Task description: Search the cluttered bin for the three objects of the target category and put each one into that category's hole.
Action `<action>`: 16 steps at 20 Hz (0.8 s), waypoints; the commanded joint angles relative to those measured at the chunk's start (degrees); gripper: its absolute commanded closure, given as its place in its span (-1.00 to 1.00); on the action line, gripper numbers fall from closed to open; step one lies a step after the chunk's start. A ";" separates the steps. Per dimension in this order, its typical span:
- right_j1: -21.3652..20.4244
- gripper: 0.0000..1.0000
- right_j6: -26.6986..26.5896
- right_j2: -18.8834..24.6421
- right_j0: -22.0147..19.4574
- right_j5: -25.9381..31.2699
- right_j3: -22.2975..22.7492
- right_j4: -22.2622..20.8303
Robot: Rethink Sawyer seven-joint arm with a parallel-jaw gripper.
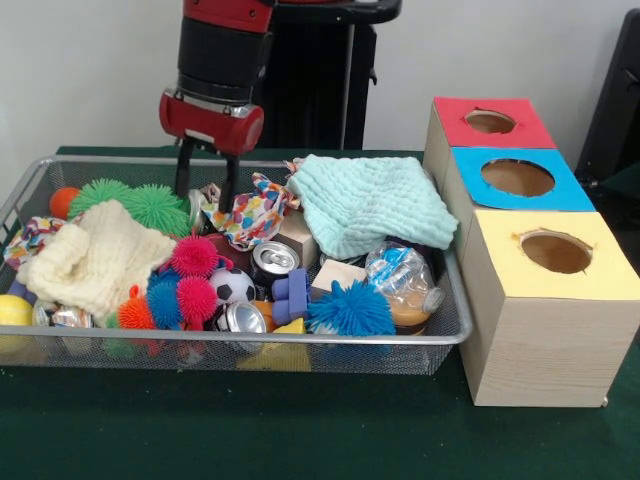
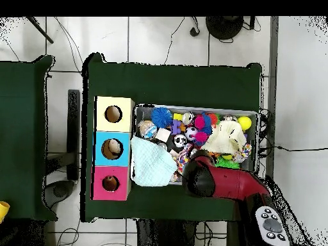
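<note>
A wire mesh bin (image 1: 455, 335) holds mixed clutter: green spiky balls (image 1: 157, 207), pink spiky balls (image 1: 194, 256), a blue spiky ball (image 1: 350, 308), drink cans (image 1: 275, 258), a small soccer ball (image 1: 232, 285), a crushed plastic bottle (image 1: 405, 280), a wooden block (image 1: 338, 272) and a purple block (image 1: 290, 290). My gripper (image 1: 207, 185) reaches down at the bin's back, between a green spiky ball and a patterned cloth (image 1: 255, 210). Its fingers (image 1: 185, 165) stand apart, open, and I see nothing held. In the overhead view the arm's red head (image 2: 205, 176) hides the gripper.
A mint cloth (image 1: 370, 200) and a cream cloth (image 1: 95, 255) cover parts of the pile. Beside the bin stand three wooden boxes with holes in red (image 1: 490, 121), blue (image 1: 517, 177) and yellow (image 1: 555, 252) tops. A yellow ball (image 1: 12, 310) lies in the bin's corner.
</note>
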 commanded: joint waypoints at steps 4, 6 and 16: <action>5.51 -1.00 -0.44 6.33 -5.94 -8.34 -1.89 -8.51; 5.19 -1.00 -0.66 6.55 -7.39 -8.36 -1.20 -10.02; 8.39 -1.00 -0.03 5.50 -9.83 -9.60 -3.71 -14.90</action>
